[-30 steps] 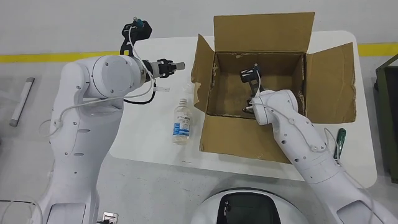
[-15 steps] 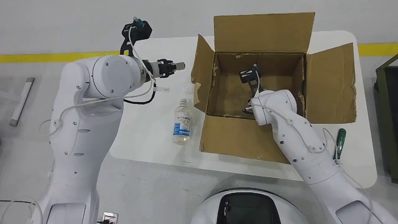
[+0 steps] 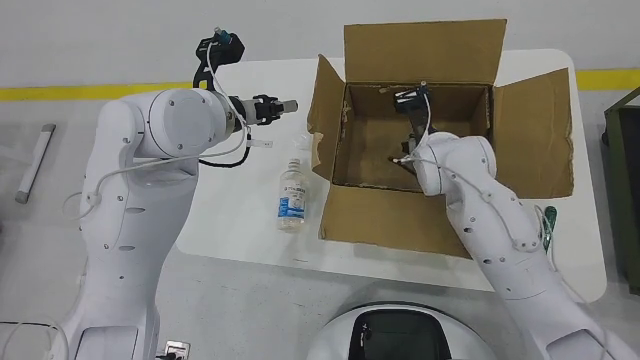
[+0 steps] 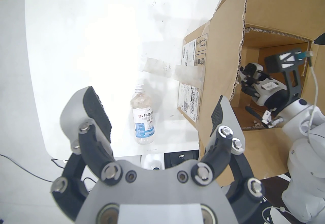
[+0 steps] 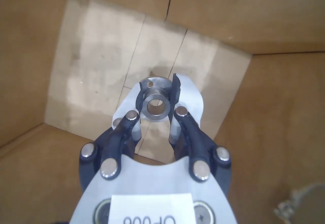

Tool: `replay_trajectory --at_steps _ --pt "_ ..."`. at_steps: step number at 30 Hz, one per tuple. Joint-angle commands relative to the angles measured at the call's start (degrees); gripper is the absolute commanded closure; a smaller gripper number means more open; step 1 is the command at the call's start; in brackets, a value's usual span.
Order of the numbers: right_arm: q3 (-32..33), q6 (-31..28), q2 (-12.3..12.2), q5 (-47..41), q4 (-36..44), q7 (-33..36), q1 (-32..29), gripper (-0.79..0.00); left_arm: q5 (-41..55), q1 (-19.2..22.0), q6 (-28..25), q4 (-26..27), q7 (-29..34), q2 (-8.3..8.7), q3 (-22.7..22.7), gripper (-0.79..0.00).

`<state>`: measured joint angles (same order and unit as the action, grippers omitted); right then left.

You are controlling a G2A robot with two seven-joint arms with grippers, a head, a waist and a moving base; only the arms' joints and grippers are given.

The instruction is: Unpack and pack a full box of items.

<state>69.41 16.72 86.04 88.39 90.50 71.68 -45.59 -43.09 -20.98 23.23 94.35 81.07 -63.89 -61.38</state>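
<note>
Table (image 3: 250, 130): white; your box and bottle sit on it.
Box (image 3: 375, 222): brown cardboard, flaps open, on the table's right half.
Bottle (image 3: 292, 198): clear, blue label, lying just beside the box's left wall.
Left gripper (image 4: 158, 108): your jaws gape wide, above the table, left of the box.
Right gripper (image 5: 157, 94): inside the box, clamped on the bushing.
Bushing (image 5: 155, 106): grey metal, flanged, bored through, between your pads.

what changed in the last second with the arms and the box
The right gripper, shut on a metal bushing inside the box, moved with its wrist toward the far wall; when it took hold cannot be told. The left gripper, open above the table, the bottle lying beside the box and the box itself stayed put.
</note>
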Motion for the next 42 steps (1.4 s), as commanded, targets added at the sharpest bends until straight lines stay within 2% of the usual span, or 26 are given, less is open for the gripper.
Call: replay_trajectory --at_steps 1,11,29,42 --pt "1.13 0.06 -0.11 0.22 2.9 0.11 -0.27 0.0 0.0 0.0 0.0 0.0 0.0 0.0 0.0 -0.785" --pt "8.52 -1.23 -0.9 0.94 18.39 2.85 -3.3 0.0 0.0 0.0 0.0 0.0 0.0 0.0 0.0 -0.785" --pt "12.69 -1.73 -1.22 3.01 26.56 3.86 -6.86 0.0 0.0 0.0 0.0 0.0 0.0 0.0 0.0 -0.785" --pt "21.28 -3.41 -1.96 6.99 34.31 8.01 -10.5 0.0 0.0 0.0 0.0 0.0 0.0 0.0 0.0 -0.785"
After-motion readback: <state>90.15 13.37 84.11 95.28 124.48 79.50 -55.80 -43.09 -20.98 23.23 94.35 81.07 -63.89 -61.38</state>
